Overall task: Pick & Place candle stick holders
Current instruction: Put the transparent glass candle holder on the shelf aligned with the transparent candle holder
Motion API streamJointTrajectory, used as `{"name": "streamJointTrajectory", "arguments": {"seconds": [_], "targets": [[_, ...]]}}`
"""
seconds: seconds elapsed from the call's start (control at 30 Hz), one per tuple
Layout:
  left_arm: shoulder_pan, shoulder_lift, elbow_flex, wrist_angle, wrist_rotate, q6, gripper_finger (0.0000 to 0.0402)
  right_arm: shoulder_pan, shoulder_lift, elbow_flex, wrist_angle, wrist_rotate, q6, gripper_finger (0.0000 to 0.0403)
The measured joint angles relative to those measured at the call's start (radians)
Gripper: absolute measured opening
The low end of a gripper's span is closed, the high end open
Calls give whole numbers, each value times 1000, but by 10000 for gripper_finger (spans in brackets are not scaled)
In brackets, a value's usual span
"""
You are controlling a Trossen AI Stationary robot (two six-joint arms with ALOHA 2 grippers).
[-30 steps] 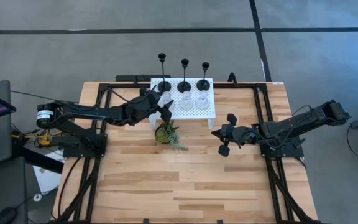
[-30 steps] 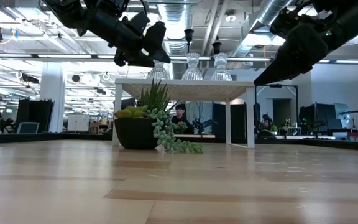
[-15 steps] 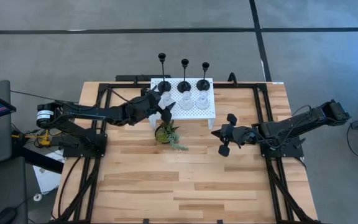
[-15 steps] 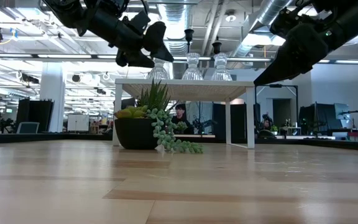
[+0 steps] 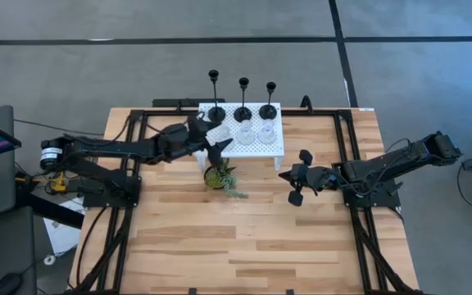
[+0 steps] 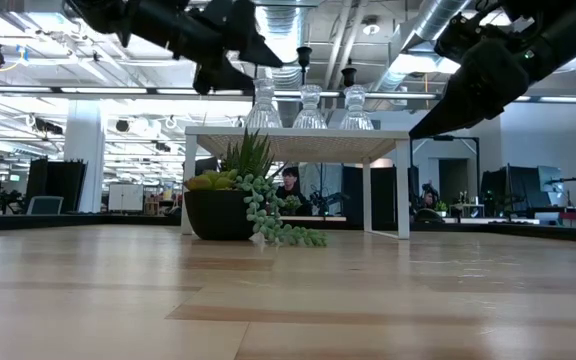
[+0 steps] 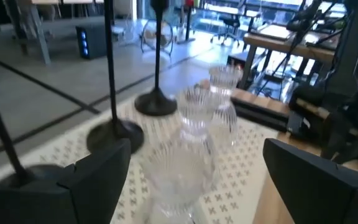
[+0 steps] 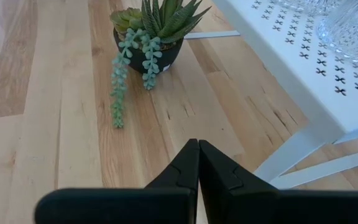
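Note:
Three black candle stick holders [image 5: 242, 111] stand in the far row of the white perforated stand [image 5: 279, 146], and three clear glass holders [image 5: 255, 133] in its near row. My left gripper [image 5: 212, 133] hovers open over the stand's left end. Its fingers stand on either side of the leftmost glass holder [image 7: 182, 168] without touching it. The black stems [image 7: 109, 68] rise just beyond. My right gripper [image 5: 296, 176] is shut and empty above the table, right of the stand; it also shows in the right wrist view [image 8: 197, 149].
A small green potted plant [image 5: 218, 175] with a trailing strand sits on the table just in front of the stand's left end, below my left gripper. The stand's white legs [image 8: 291, 155] lie ahead of my right gripper. Bare wood lies toward the near edge.
My left gripper has risen and gone a little toward the table's far edge, over the stand's left end, so that its fingers now flank the leftmost glass holder. The holders have not moved.

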Motion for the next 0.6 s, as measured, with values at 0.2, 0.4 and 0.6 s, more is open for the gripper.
{"name": "streamJointTrajectory", "arguments": {"seconds": [0.2, 0.4, 0.6], "targets": [[0, -72, 0, -65, -20, 7, 367, 0, 0, 0, -2, 0, 0, 0], [0, -103, 0, -211, -48, 8, 366, 0, 0, 0, -3, 0, 0, 0], [0, -167, 0, -356, -92, -2, 336, 0, 0, 0, -7, 0, 0, 0]]}}
